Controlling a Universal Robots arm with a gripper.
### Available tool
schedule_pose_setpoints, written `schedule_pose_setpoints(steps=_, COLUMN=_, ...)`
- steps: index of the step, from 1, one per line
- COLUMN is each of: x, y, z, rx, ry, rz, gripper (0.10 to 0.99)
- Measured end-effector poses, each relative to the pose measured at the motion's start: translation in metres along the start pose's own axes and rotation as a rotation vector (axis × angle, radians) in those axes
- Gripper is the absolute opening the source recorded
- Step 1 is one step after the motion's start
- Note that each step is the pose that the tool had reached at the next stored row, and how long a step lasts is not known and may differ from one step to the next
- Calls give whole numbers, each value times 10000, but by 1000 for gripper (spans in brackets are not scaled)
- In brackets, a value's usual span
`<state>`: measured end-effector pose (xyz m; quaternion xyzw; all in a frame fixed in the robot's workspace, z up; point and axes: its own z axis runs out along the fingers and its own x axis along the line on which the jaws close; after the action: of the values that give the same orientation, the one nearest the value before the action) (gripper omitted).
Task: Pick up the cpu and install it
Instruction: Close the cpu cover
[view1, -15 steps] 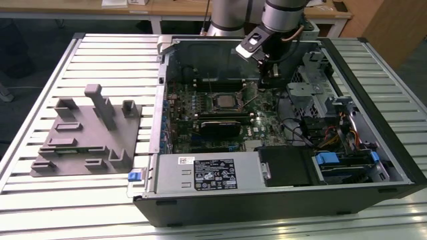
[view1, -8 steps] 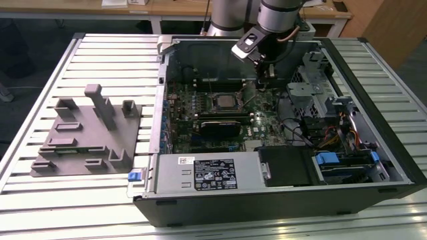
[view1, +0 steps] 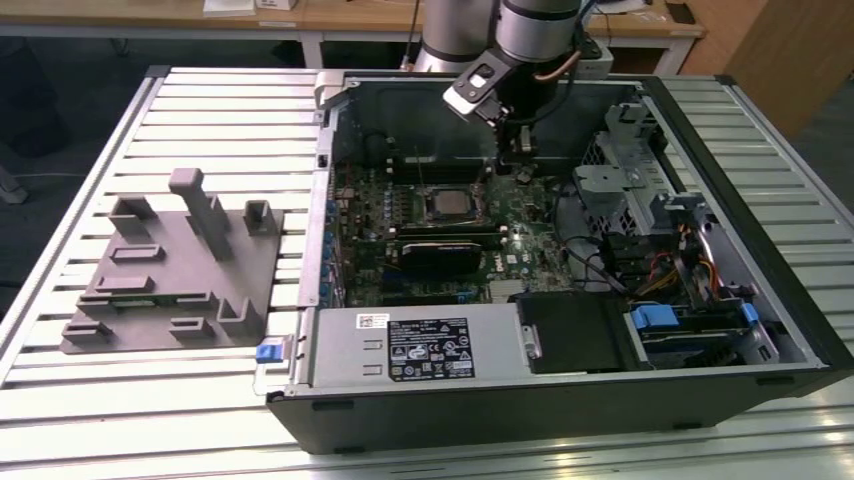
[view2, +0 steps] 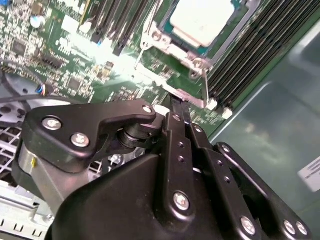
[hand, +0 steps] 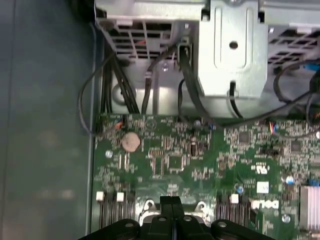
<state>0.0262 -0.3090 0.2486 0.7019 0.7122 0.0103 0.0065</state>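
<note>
cpu (view2: 202, 20) seated in motherboard socket (view2: 159, 37), pincer (view2: 176, 104) clenched with nothing held, just beside socket's metal frame, grey fixture (view1: 167, 270) well apart from socket on slatted tabletop (view1: 134, 400)

I have the open black metal computer case (view1: 754, 210) lying toward the slatted metal table's (view1: 160, 420) edge on the exterior view's right. The grey moulded fixture (view1: 160, 285) lies just beside it, leftward. Inside the case, the small square silver cpu (view1: 450, 203) sits mid-way on the green motherboard (view1: 527, 235). The black gripper (view1: 515, 165) hangs near it, toward the table's far edge.
</note>
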Motion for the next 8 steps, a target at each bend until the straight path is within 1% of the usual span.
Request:
schedule_pose_setpoints(steps=4, x=1, y=-99, z=-2, rx=1, ry=7, rz=0, gripper=106)
schedule_pose_setpoints(steps=6, x=2, y=-134, z=-1, rx=0, ry=7, rz=0, gripper=106)
schedule_pose_setpoints(steps=7, x=3, y=-181, z=1, rx=1, ry=4, rz=0, gripper=106)
schedule_pose_setpoints(steps=8, x=3, y=-194, z=3, rx=2, ry=4, rz=0, gripper=106)
